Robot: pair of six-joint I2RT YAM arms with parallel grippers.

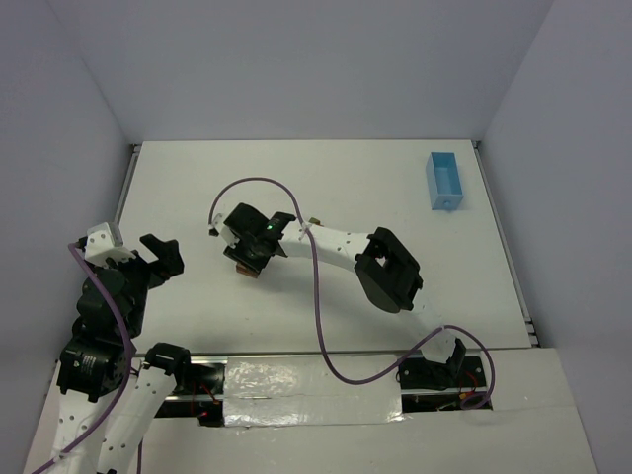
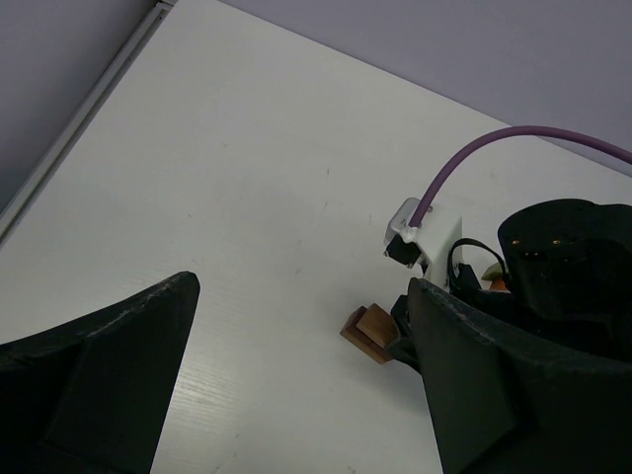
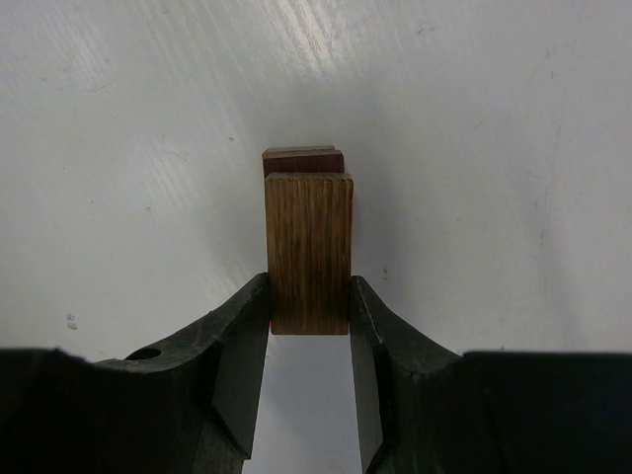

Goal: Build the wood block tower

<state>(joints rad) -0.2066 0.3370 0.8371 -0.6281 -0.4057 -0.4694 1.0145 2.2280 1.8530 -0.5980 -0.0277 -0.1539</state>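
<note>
My right gripper reaches to the table's middle left and is shut on a brown wood block, pinched at its near end between both fingers. Just behind and under it shows a darker reddish wood block. In the left wrist view the two blocks sit together as a small two-piece stack, the tower, on the white table, the lighter one on top. My left gripper hangs open well to the left of the stack, with nothing between its fingers.
A light-blue rectangular tray lies at the far right of the table. The right arm's purple cable loops across the near middle. The table's raised edge runs along the left side, and grey walls enclose the space.
</note>
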